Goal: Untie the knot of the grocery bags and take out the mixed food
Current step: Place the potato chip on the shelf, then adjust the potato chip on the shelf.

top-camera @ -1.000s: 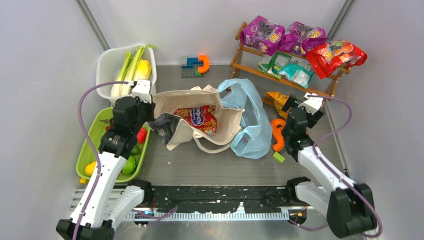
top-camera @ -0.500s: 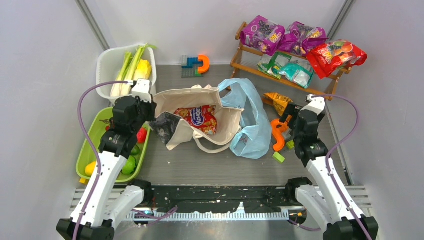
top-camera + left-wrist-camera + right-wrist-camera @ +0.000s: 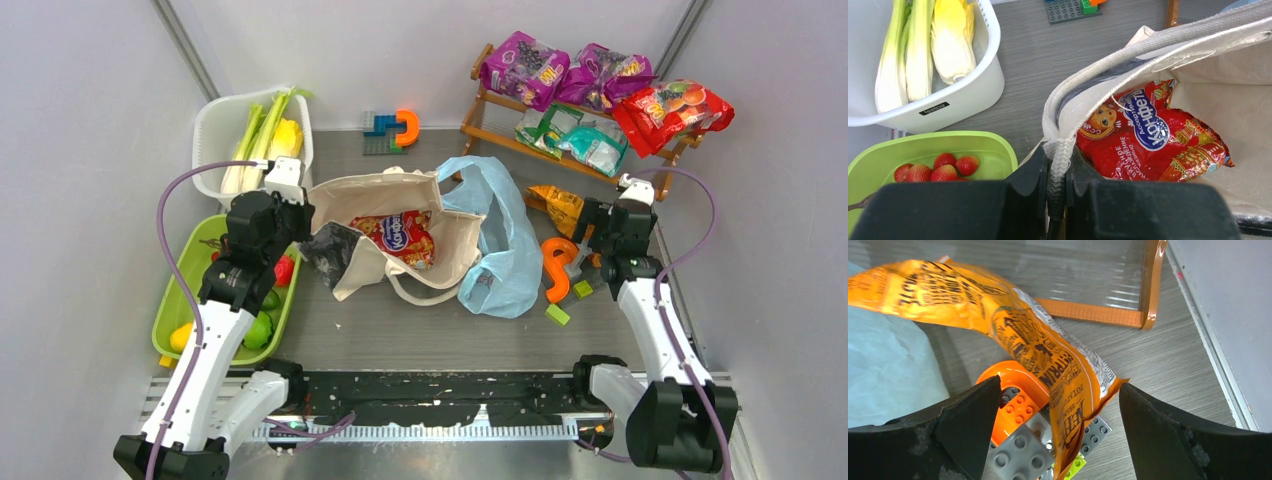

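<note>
The cream canvas tote (image 3: 390,205) lies open mid-table, with a red snack packet (image 3: 405,237) inside it, also seen in the left wrist view (image 3: 1153,135). My left gripper (image 3: 285,195) is shut on the tote's fabric at the bag's left rim. The light-blue plastic bag (image 3: 505,240) lies slack right of the tote; no knot shows. My right gripper (image 3: 603,222) is open, and its jaws straddle the lower corner of an orange snack packet (image 3: 1048,350) without closing on it. Green-white stalks (image 3: 250,140) and a yellow vegetable (image 3: 287,138) lie in the white tub.
A green tray (image 3: 190,262) at the left holds small fruits, strawberries (image 3: 938,167) among them. A wooden rack (image 3: 500,140) at the back right carries purple, teal and red packets. An orange curved brick (image 3: 555,265) and small bricks (image 3: 557,315) lie under my right gripper.
My right arm has come down and turned, bringing its open jaws over the orange packet's corner. The left arm and the tote have not moved.
</note>
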